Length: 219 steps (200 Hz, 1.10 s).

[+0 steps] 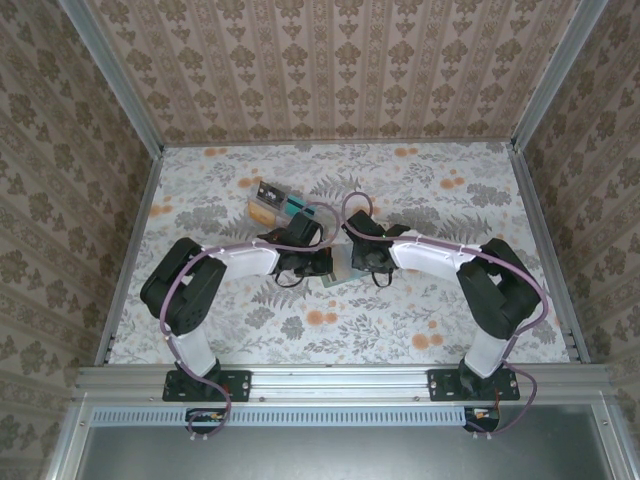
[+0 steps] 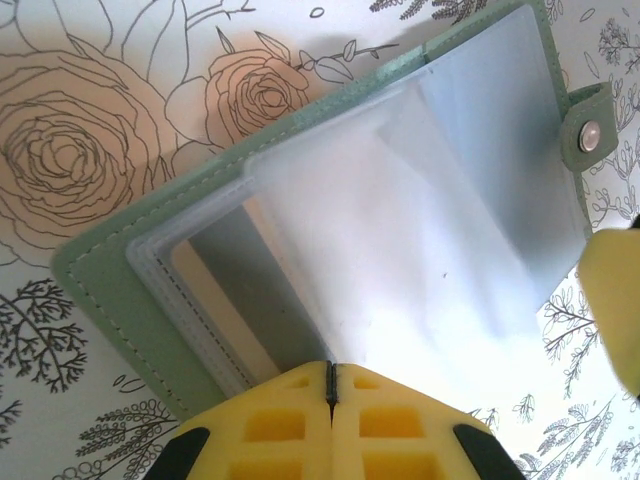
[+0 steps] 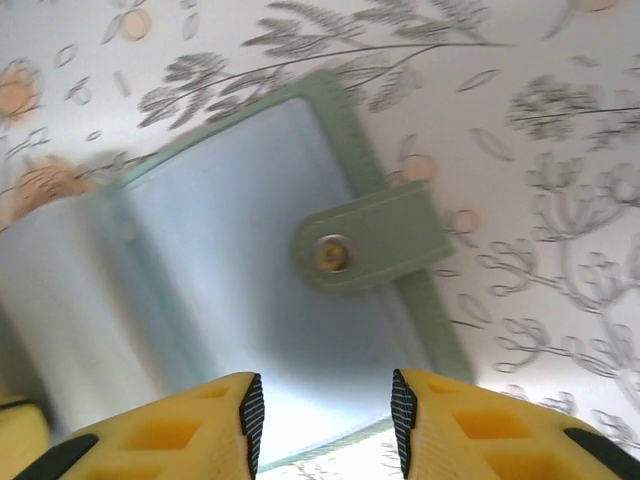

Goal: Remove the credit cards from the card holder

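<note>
Right now the flat grey-green bifold card holder with its pale blue-grey lining lies opened out at the middle of the floral-printed table, between the two arms' wrists. The left gripper has its yellow fingers pressed together at the holder's near edge. A cloudy clear plastic sleeve leaf rises from the lining and runs down into the seam between them, though whether it is truly pinched there I cannot tell. Just left of those fingertips, inside the sleeve pocket, a thin tan strip shows, which looks like the edge of a plastic credit card. Its long axis slants from the far left toward the left fingertips. The right gripper hovers with its fingers spread over the other half, near the green snap tab, gripping nothing. So the card lies nearer the left gripper, and a pull would likely have to follow that slanted line out of the pocket mouth, while the right gripper is placed to hold the cover down
</note>
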### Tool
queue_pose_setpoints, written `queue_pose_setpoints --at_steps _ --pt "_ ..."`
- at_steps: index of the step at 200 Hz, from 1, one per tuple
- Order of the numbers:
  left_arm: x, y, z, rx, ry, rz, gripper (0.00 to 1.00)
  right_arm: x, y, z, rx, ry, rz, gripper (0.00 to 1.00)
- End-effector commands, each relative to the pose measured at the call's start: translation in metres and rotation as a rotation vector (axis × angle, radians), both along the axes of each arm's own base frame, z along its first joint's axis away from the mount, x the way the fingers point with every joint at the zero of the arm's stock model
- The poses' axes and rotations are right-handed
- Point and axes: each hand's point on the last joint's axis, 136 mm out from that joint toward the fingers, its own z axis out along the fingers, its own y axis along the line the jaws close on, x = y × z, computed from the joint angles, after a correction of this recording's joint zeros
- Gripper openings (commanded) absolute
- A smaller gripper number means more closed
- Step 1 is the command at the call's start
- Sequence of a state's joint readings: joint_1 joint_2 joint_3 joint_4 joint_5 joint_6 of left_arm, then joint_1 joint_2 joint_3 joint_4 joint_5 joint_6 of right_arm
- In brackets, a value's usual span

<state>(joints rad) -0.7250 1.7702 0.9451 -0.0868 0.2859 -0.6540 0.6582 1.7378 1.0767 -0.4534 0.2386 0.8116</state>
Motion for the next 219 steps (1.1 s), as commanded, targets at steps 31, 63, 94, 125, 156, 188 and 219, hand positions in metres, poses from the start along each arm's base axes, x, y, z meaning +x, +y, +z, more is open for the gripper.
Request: queue_pose_setpoints --at_steps 31,63,94,125,156,188,219 --pt "-0.005 0.004 -0.008 0.07 0.014 -0.06 0.07 0.004 -0.019 0.032 0.016 -0.085 -0.051 0.49" --pt "0.0 0.0 -0.004 0.067 0.001 -0.071 0.09 0.004 -0.001 0.034 0.126 -0.09 0.04 0.54" --pt "-0.003 -0.002 -0.012 0.06 0.024 -0.077 0.07 -0.002 0.029 0.03 0.18 -0.043 0.265 0.57" --pt "-0.003 -0.009 -0.014 0.035 0.031 -0.101 0.07 0.001 0.025 0.029 0.222 -0.035 0.27 0.57" --pt "-0.007 -0.02 -0.018 0.041 0.037 -0.163 0.07 0.004 0.006 0.028 0.264 -0.045 0.179 0.57" --pt "-0.002 -0.026 0.005 0.007 0.014 -0.176 0.09 -0.001 -0.004 0.029 0.244 -0.04 0.177 0.57" --pt "0.012 -0.011 0.051 -0.052 -0.03 -0.067 0.25 -0.005 0.002 0.033 0.171 -0.029 0.247 0.57"
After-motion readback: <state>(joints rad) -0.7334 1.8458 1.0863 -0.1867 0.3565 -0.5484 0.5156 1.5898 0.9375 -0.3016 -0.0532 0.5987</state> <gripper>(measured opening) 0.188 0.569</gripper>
